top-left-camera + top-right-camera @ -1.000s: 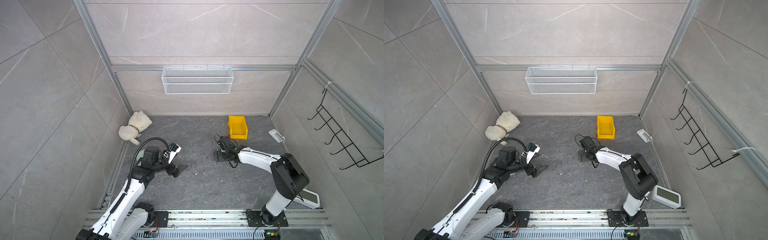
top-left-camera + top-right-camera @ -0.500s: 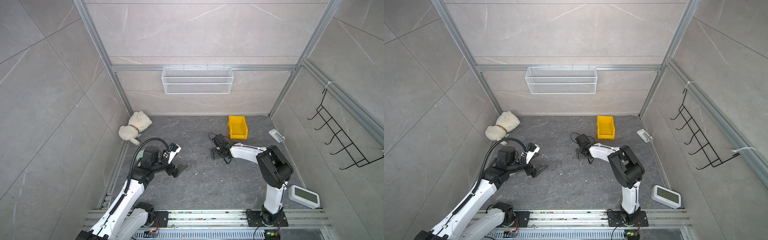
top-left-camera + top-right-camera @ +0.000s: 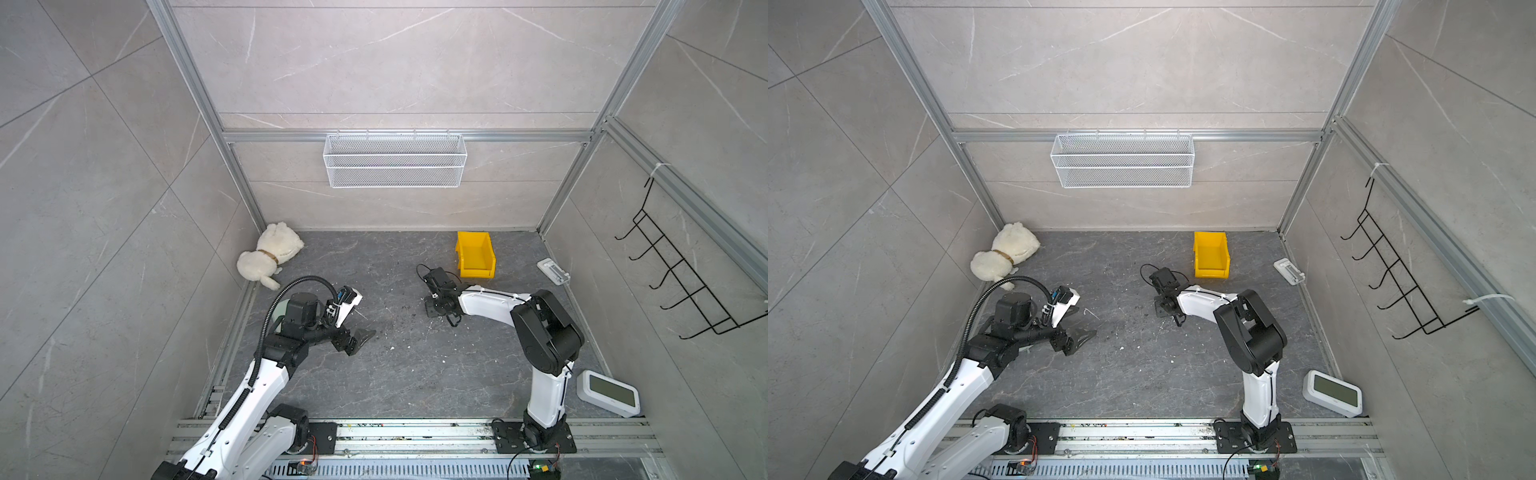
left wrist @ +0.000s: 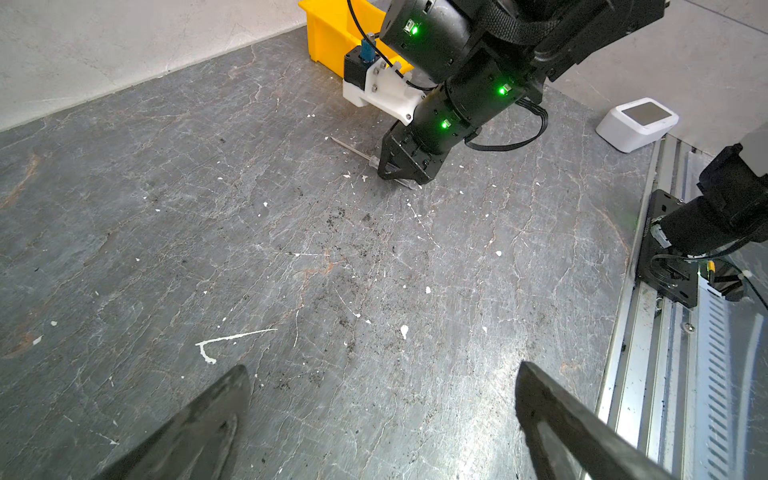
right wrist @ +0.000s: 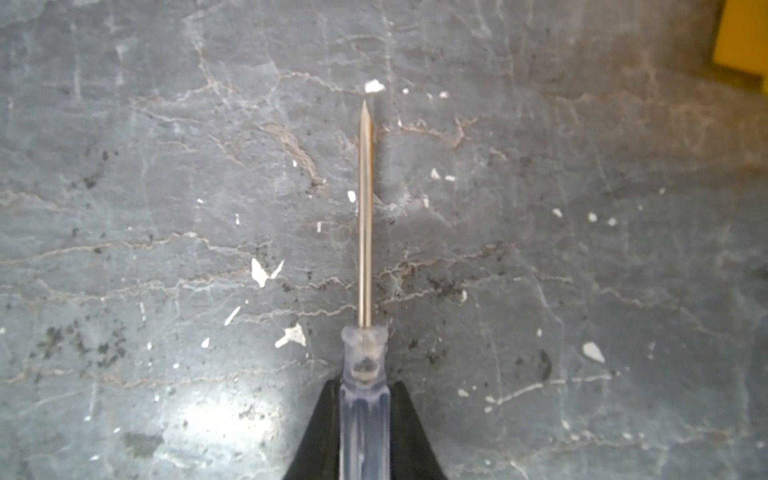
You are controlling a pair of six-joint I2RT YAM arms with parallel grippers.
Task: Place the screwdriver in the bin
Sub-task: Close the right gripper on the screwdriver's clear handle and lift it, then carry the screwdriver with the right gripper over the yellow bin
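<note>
two grippers in view. the right gripper [image 5: 365,419] is clamped on the clear handle of the screwdriver [image 5: 365,232], low over the floor [image 4: 166,187] near the sloping front lip of the bin [image 3: 476,272]. white chips [image 4: 404,331] and dark grit [image 4: 336,216] litter the floor there. the left gripper [image 4: 382,370] stands spread wide, well apart from the bin, with a white bent wire [image 4: 232,338] near it. a plush toy [image 3: 270,257] lies well to the bin's left and a small white device [image 3: 552,271] to its right.

I count two arms [image 3: 266,382] | one screwdriver [image 5: 365,249] | one bin [image 3: 478,257] | one plush dog [image 3: 270,257] | one mesh basket [image 3: 395,166] | one hook rack [image 3: 685,266] | one screen unit [image 3: 609,392] | one bent wire [image 4: 232,338] | one white clip [image 3: 552,271]
</note>
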